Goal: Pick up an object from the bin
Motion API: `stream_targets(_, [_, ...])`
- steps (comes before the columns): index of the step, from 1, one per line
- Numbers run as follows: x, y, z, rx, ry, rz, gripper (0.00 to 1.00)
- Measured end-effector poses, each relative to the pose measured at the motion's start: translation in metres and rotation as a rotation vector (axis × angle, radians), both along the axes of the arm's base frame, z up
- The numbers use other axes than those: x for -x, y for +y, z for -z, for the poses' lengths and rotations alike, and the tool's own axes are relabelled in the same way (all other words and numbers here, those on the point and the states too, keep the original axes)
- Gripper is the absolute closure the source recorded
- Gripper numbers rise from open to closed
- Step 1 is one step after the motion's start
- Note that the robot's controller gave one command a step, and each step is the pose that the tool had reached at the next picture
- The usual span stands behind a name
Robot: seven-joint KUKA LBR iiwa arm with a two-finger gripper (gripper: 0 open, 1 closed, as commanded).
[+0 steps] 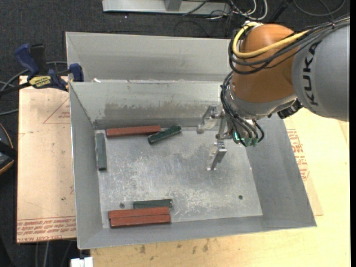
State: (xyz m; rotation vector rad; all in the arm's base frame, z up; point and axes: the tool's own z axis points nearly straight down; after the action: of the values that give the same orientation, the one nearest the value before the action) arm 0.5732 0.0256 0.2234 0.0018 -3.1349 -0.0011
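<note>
Camera view, from above: my end effector hangs low inside the bin, towards its right side and not far from the back wall. Its two metal fingers stand apart with nothing between them, and under them is bare floor. I hold nothing.

No piece is singled out yet. The nearest one is a dark green bar, lying tilted on the floor just off the back wall, to the left of my fingers. One end of it is close to a long red-brown bar that lies flat along the foot of that wall; I cannot tell whether the two touch. A grey-green bar lies lengthwise against the left wall. At the front left corner a second dark green bar rests just behind a red-brown block, both parallel to the front edge.

I judge that most pieces lie at the foot of the sloping walls because that is where loose things slide and stop. The tilted green bar looks the easiest to take, since both of its long sides look free.

The only writing I can read is "KUKA", in dark letters on my grey arm, beside the orange cover at my wrist. None of the bars shows a label.
</note>
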Motion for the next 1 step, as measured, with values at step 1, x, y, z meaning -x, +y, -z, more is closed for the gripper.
stream_targets(1, [-0.0015,-0.0001,-0.0042,0.000,-0.008,0.001,0.00])
